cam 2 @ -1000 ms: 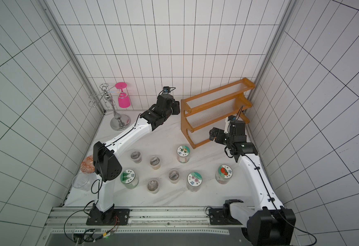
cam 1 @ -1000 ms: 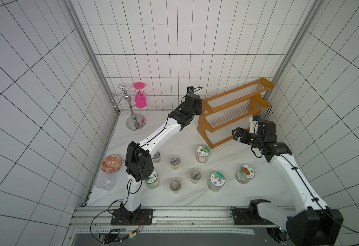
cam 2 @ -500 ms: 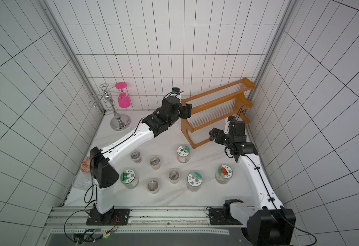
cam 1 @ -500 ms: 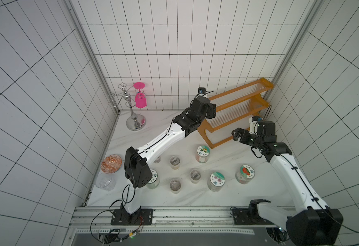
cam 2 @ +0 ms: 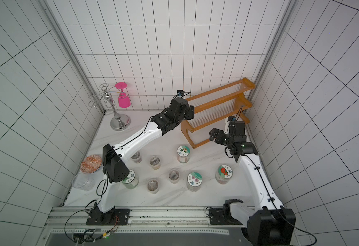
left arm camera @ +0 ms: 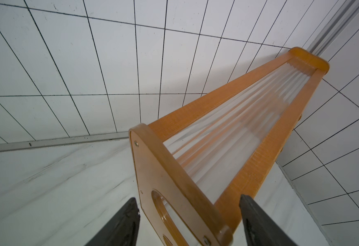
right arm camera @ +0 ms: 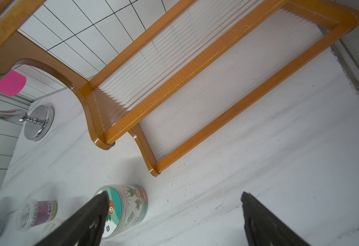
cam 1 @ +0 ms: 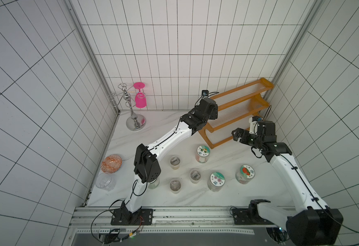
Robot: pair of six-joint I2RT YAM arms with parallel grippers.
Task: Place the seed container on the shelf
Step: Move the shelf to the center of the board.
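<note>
in the left wrist view are the left jaws seen, parted astride the shelf (left arm camera: 195, 110) end, gripping nothing. the right jaws are held wide, empty; the seed container (right arm camera: 131, 202) is set on the worktop (right arm camera: 281, 170) near the shelf.

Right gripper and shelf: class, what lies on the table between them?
Nothing: the right wrist view shows only bare table between the right gripper and the shelf, at its lowest tier.
</note>
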